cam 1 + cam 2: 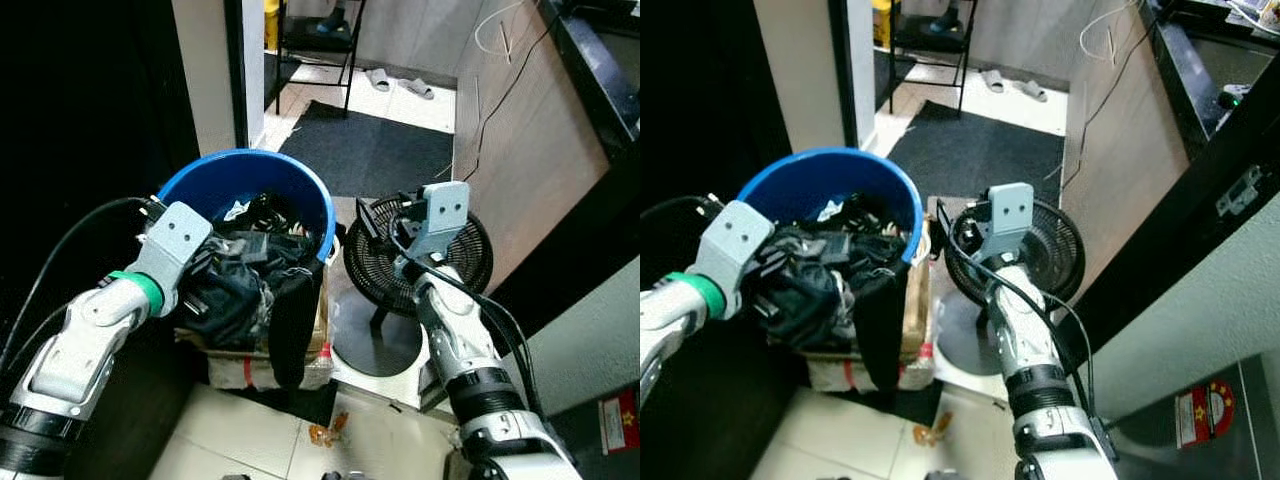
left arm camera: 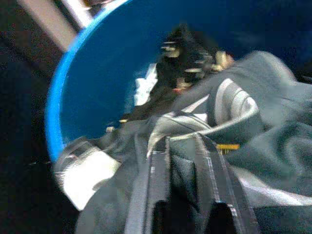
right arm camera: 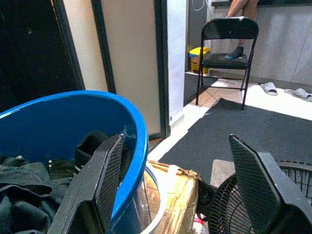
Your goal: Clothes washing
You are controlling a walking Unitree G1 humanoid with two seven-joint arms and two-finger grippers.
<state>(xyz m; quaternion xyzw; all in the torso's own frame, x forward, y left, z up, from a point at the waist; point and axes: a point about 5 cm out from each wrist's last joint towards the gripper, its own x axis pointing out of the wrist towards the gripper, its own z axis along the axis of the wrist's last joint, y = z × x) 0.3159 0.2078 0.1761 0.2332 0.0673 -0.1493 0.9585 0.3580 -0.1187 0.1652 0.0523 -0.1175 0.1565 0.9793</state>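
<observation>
1. A blue plastic tub stands on the floor before the robot, resting on a cardboard box wrapped in clear film. It is heaped with dark clothes, and one black garment hangs over the near rim and down the outside.

2. The left gripper is down in the heap at the tub's left side. In the left wrist view its two black fingers are pressed close on a fold of dark grey-green cloth with pale striping.

3. The right gripper is held in the air just right of the tub, above a black floor fan. Its fingers are spread wide and hold nothing; one finger lines up with the blue rim in the right wrist view.

4. Beyond lie a dark mat, a folding chair and a pair of slippers. A person's lower leg rests a socked foot on the chair seat.

5. Judgement: the step appears to be lifting clothes out of the tub.
   - The lift should go straight up and slowly, since the garments look tangled and a hard pull could tip the tub off the box.
   - The right gripper would do well to steady the rim or gather the hanging garment, staying clear of the fan.
</observation>
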